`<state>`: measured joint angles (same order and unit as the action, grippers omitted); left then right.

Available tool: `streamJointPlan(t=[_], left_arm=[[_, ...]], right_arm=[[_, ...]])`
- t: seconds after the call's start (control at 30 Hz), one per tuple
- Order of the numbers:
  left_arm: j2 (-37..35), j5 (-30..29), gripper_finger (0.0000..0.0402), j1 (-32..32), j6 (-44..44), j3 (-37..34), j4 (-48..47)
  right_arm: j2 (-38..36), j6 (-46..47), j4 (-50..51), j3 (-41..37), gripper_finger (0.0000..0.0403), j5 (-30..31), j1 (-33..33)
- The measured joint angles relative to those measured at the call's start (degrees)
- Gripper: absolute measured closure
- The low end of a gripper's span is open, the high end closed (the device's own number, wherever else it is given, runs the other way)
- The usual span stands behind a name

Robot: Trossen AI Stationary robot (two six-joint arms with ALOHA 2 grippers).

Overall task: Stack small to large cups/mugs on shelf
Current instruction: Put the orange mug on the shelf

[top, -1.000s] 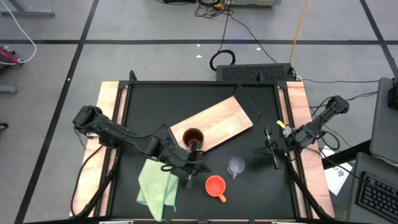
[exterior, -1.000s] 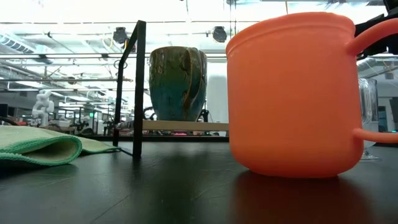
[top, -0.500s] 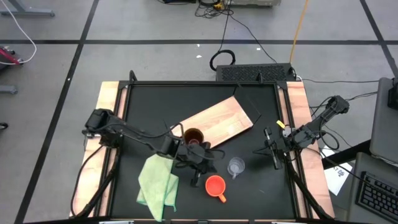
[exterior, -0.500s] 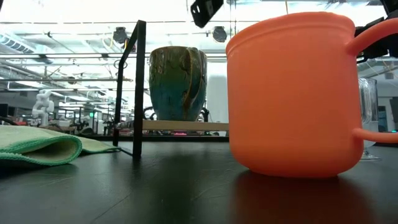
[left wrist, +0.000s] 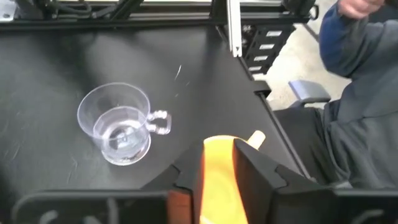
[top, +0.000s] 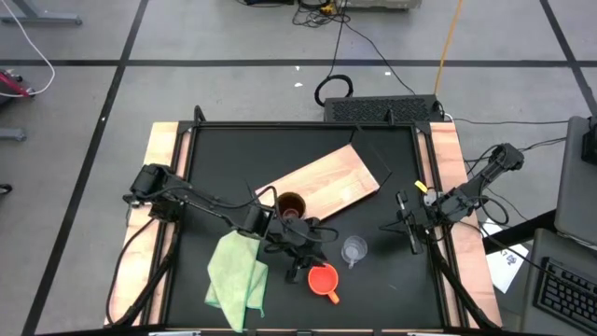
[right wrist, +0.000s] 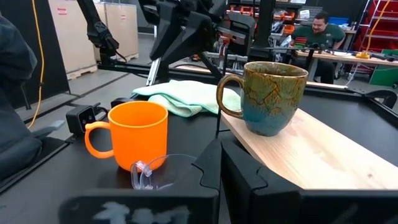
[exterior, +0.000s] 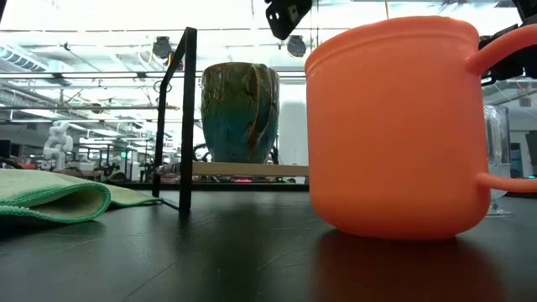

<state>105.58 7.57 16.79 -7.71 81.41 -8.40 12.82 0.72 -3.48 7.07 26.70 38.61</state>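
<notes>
The orange-red mug (top: pixel 323 279) stands upright on the black table top near the near edge, large in the low view (exterior: pixel 394 126). My left gripper (top: pixel 300 264) hovers just over its left rim, open with a narrow gap, and orange shows between the fingers (left wrist: pixel 219 168). The brown mug (top: pixel 290 205) stands on the near-left end of the light-wood shelf board (top: pixel 326 187). The clear glass cup (top: pixel 354 249) stands on the table right of the orange mug, handle showing (left wrist: pixel 121 127). My right gripper (top: pixel 410 229) waits, shut, by the table's right edge.
A light green cloth (top: pixel 233 275) lies crumpled on the near-left table, left of the orange mug. Black frame rails and a post (exterior: pixel 186 117) border the table. A person's sleeve (left wrist: pixel 360 93) shows beyond the near edge. Bare table top lies between glass cup and right gripper.
My left gripper has moved from beside the brown mug toward the table's right and slightly nearer, ending over the orange mug's left rim. In the low view it has come into the picture at the top. The mugs, the glass cup and the board have stayed put.
</notes>
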Motion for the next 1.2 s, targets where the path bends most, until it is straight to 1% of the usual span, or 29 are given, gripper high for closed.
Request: streamJointPlan(t=[0.2,0.3,0.47,0.53,0.6,0.73,0.8,0.87,0.93,1.1,1.2], left_arm=[[0.0,0.51,0.0257,-0.01,-0.43,0.0,2.07],[0.35,3.26,0.0237,-0.27,-0.35,-0.02,4.09],[2.78,6.32,0.0221,-0.3,0.11,0.11,6.9],[4.13,7.76,0.022,-0.32,-0.07,0.76,6.99],[6.1,7.88,0.022,-0.26,-0.39,2.31,6.79],[8.43,7.66,0.022,-0.17,0.31,6.08,2.43],[8.64,7.21,0.022,-0.27,1.03,7.63,-1.7],[10.18,7.43,0.022,-0.43,1.51,9.78,-3.86],[11.32,7.41,0.022,-0.5,1.59,11.58,-9.64],[15.11,6.99,0.022,-0.49,1.56,17.59,-16.12],[16.68,6.29,0.022,-0.49,1.87,19.11,-18.71]], right_arm=[[-0.01,0.05,-0.01,0.0,0.0403,0.0,0.01],[0.0,0.01,-0.05,0.0,0.0403,0.0,0.02],[0.0,0.08,0.0,0.0,0.0403,0.02,0.02],[0.07,0.08,-0.09,-0.02,0.0403,0.02,0.01],[0.13,0.1,-0.11,0.0,0.0403,0.09,0.01],[0.2,0.21,0.11,-0.02,0.0403,0.15,0.0],[0.26,0.2,0.12,-0.02,0.0403,0.15,0.0],[0.26,0.19,0.06,-0.02,0.0403,0.17,0.0],[0.51,0.28,0.07,-0.02,0.0403,0.24,0.0],[1.31,0.52,0.06,-0.04,0.0403,0.46,-0.08],[1.87,0.89,-0.16,-0.07,0.0403,0.4,-0.22]])
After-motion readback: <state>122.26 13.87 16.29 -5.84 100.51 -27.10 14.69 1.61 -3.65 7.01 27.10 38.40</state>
